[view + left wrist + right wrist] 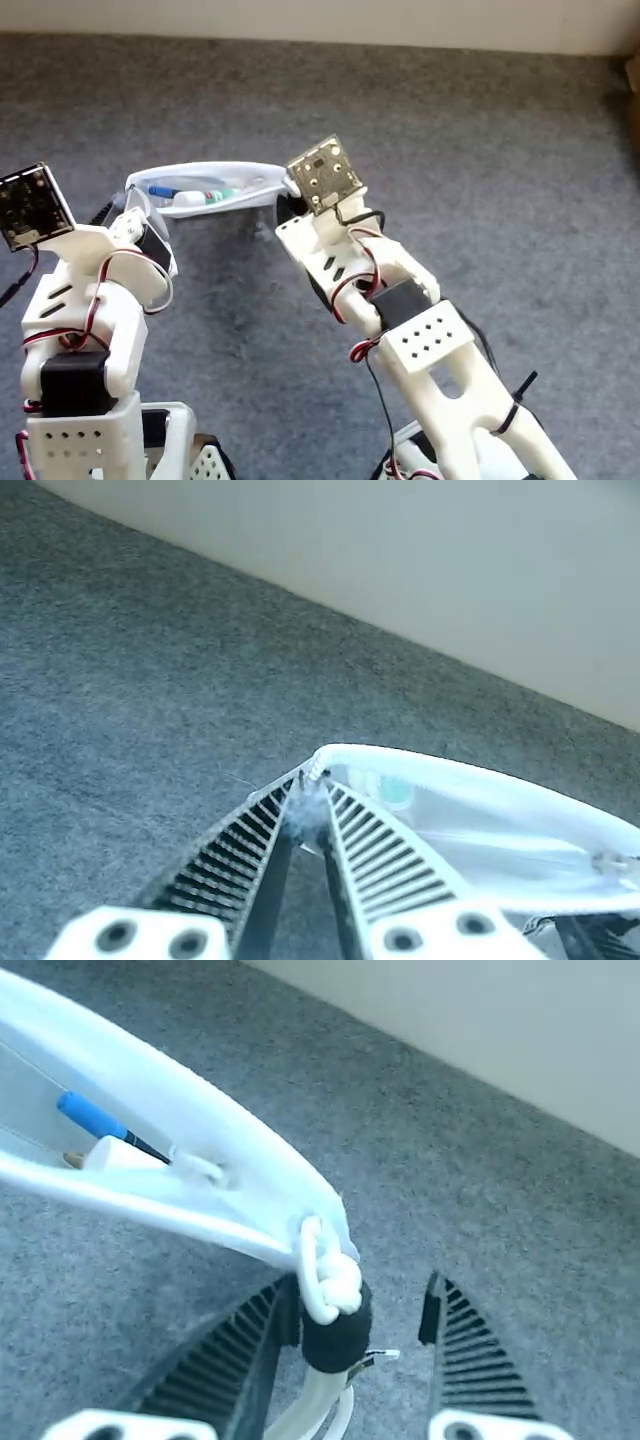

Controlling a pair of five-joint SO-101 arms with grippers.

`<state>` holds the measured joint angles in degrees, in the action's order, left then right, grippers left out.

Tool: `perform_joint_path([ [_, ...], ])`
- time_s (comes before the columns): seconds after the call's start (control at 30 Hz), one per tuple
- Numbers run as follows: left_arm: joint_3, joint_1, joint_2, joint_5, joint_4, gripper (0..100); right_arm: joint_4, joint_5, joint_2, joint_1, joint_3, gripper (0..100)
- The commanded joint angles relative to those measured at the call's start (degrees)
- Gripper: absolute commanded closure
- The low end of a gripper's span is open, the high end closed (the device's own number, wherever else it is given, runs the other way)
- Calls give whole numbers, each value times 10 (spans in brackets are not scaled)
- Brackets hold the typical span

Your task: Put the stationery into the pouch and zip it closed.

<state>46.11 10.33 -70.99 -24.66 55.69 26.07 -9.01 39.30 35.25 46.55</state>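
Note:
A white, see-through pouch (232,170) hangs open-topped between my two grippers above the grey carpet. Inside lie a blue pen (160,190), a white piece (190,199) and a green piece (222,194). My left gripper (312,785) is shut on the pouch's (480,810) pointed end, with the green piece (395,792) just beyond it. At the other end of the pouch (200,1130), a knotted white cord (325,1280) with a black sleeve hangs between the fingers of my open right gripper (362,1295), against one finger. The zip slider (203,1167) lies near that end.
Grey carpet (480,140) covers the whole work area. A pale wall (450,570) runs along its far edge. Both arms' white bodies (420,340) take up the near side.

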Motion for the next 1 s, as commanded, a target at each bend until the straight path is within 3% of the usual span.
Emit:
perform_joint_path([
  [0.0, -3, 7, 6, 5, -2, 993, -12, 4, 0, -22, -34, 873],
  [0.13, -3, 7, 6, 5, -2, 993, -9, 4, 0, -24, -34, 937],
  [0.37, -3, 7, 6, 6, -2, 993, 22, -71, 7, -21, -37, 990],
  [0.77, -3, 7, 7, 7, -5, 993, 33, -161, 187, 12, 78, 991],
  [0.97, -6, 5, 10, 66, -44, 992, 121, -169, 200, 15, 88, 991],
])
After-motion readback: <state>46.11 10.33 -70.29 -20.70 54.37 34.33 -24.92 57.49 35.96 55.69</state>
